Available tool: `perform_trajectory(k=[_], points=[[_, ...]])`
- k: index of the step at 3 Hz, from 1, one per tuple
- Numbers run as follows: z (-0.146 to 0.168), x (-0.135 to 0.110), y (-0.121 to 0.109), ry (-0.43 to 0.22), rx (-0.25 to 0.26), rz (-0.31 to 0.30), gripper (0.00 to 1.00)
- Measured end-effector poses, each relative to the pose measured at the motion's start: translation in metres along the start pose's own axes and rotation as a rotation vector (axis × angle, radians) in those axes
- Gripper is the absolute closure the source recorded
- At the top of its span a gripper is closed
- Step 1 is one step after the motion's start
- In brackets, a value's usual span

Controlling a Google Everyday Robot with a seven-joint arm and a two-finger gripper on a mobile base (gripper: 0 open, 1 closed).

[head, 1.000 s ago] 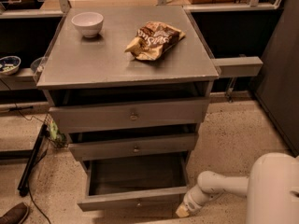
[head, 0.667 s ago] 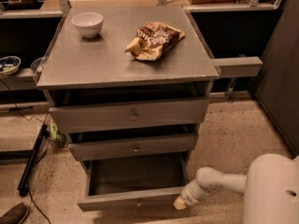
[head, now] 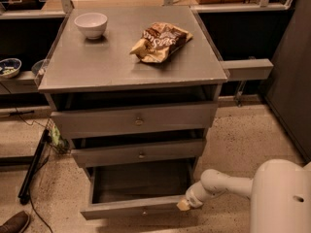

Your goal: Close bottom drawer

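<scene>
The gripper (head: 183, 205) sat low and right of centre, at the right end of the bottom drawer (head: 131, 208) front; whether it touched the panel could not be told. The robot's white body (head: 279, 198) was cut off by the lower right corner. A shoe (head: 14, 223) was cropped at the lower left, and the contents of a small dish (head: 8, 67) at the left edge were unclear.

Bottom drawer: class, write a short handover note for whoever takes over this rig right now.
Hand: low at the right side of the cabinet, at the right end of the front of the bottom drawer; it looks to be touching.
Drawer: pulled well out, interior showing.
Done: hand is placed at the front panel.
Left: push the drawer fully in, probably straight toward the cabinet.
</scene>
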State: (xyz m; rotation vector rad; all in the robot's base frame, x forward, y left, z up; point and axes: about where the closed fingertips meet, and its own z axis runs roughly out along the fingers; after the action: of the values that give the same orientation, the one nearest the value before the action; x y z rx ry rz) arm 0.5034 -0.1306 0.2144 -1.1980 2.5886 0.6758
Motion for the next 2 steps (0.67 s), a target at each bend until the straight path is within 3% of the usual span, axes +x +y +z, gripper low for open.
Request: perform_trajectory(k=[2], points=[[-0.012, 0.048, 0.012, 0.022, -0.008, 0.074, 1.0]])
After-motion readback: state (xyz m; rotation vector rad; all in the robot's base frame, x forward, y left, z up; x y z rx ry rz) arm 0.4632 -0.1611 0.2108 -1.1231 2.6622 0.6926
